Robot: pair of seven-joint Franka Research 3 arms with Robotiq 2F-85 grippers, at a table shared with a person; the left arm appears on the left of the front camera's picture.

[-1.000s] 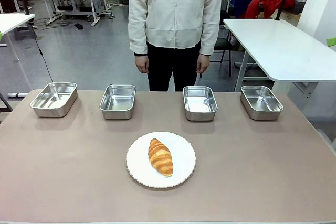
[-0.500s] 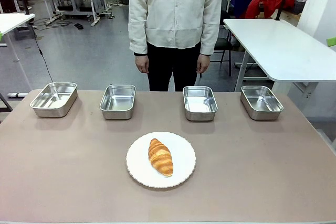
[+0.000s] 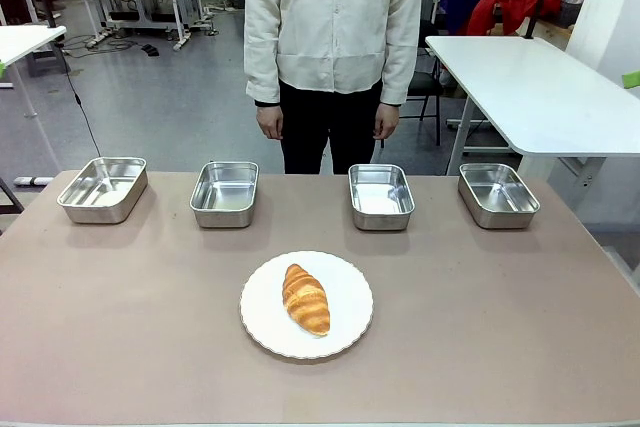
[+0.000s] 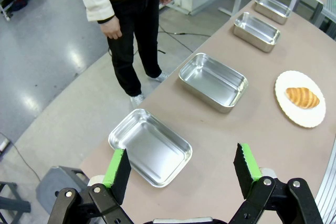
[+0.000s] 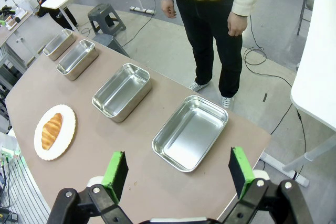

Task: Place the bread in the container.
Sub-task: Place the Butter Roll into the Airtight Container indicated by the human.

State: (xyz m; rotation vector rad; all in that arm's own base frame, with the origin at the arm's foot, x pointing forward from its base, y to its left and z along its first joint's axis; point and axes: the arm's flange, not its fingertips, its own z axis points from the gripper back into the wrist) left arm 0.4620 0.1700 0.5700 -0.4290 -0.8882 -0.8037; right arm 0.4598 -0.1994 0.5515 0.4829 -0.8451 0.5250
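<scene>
Left pincer (image 4: 181, 163): jaws spread to full width, gripping nothing, above the counter (image 3: 500, 327). Right pincer (image 5: 177, 170): same condition. Bread (image 3: 306, 299): lies on the white plate (image 3: 350, 332) at mid-counter. Beyond it, four steel trays (image 3: 103, 188), (image 3: 224, 192), (image 3: 381, 195), (image 3: 497, 193) stand in a row. A person (image 3: 335, 27) stands behind the far edge.

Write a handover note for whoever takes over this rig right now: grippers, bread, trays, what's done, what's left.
Left gripper: open, holding nothing, above the table's left end.
Right gripper: open, holding nothing, above the right end.
Bread: lies on the white plate, mid-table, on the robot's side.
Four steel trays: in a row along the far edge, all empty.
Person: stands behind the table, hands down.
Done: nothing.
Left: pick up the bread and place it in a tray; which tray isn't shown.
</scene>
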